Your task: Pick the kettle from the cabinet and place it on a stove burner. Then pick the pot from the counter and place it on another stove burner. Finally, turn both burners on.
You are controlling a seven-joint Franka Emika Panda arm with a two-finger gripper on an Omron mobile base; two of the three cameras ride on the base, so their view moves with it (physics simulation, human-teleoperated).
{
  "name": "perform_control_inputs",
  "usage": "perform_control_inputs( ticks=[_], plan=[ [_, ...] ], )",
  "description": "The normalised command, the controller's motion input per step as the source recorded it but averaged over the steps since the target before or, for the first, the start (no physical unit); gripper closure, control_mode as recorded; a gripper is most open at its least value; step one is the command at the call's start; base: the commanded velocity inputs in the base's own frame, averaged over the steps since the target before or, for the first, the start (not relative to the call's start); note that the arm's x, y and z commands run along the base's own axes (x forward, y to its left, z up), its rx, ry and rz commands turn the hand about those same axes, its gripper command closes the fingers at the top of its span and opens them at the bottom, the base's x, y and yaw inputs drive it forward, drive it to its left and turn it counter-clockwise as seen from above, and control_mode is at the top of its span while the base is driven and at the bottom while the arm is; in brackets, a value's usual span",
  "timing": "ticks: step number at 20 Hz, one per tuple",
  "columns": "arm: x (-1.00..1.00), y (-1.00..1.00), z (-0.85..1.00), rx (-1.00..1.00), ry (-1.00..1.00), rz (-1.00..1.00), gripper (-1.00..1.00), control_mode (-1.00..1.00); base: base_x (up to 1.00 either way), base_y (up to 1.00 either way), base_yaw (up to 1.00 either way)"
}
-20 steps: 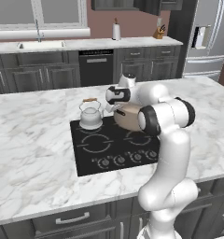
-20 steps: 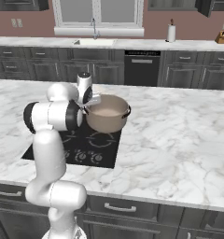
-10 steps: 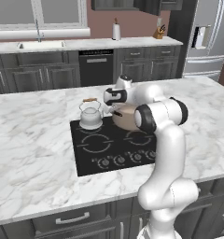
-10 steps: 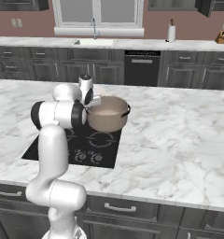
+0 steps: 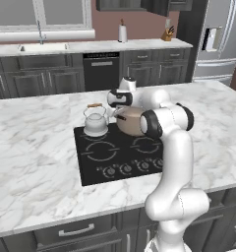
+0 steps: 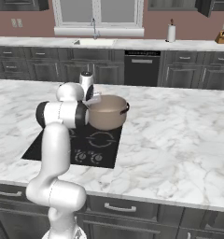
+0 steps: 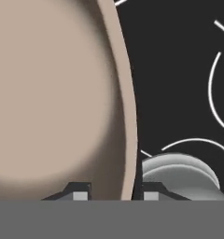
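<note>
The beige pot [image 5: 132, 120] is over the back right burner of the black cooktop [image 5: 98, 167], level with the kettle. My gripper [image 5: 121, 113] is shut on the pot's left rim. In the hand view the rim [image 7: 125, 116] runs between my gripper's [image 7: 115, 192] two fingertips [image 7: 79, 191], one inside the pot and one outside. Whether the pot rests on the glass I cannot tell. The white-silver kettle [image 5: 95, 120] stands upright on the back left burner, just left of the pot; its grey dome [image 7: 179, 172] shows beside the outer fingertip. From the right, the pot [image 6: 107, 114] sits past my gripper [image 6: 93, 100].
A row of round knobs [image 5: 125, 169] lines the cooktop's front edge. White marble counter [image 5: 36, 147] surrounds the cooktop on all sides. Behind, across an aisle, are a sink [image 5: 41, 47], a paper-towel roll [image 5: 122, 33], a knife block [image 5: 166, 34] and a fridge [image 5: 218, 39].
The arm's elbow has swung a little to the left, and the pot has shifted slightly left with the gripper. The kettle has not moved.
</note>
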Motion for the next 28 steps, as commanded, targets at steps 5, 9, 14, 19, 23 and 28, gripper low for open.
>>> perform_control_inputs(
  ticks=[5,9,14,19,23,28],
  plan=[
    [0.13,-0.09,-0.07,0.0,-0.01,0.07,-1.0,-1.0,0.0,0.0,0.0],
    [0.01,-0.11,-0.01,0.0,0.0,0.03,-1.0,-1.0,0.0,0.0,0.0],
    [-0.03,-0.09,0.13,-0.06,0.0,0.01,-1.0,-1.0,0.0,0.0,0.0],
    [-0.02,0.0,0.36,-0.11,0.0,0.02,-1.0,-1.0,0.0,0.0,0.0],
    [-0.17,0.0,0.37,-0.11,0.0,0.01,-1.0,-1.0,0.0,0.0,0.0],
    [-0.33,0.0,0.38,-0.05,0.0,0.0,-1.0,-1.0,0.0,0.0,0.0]
  ],
)
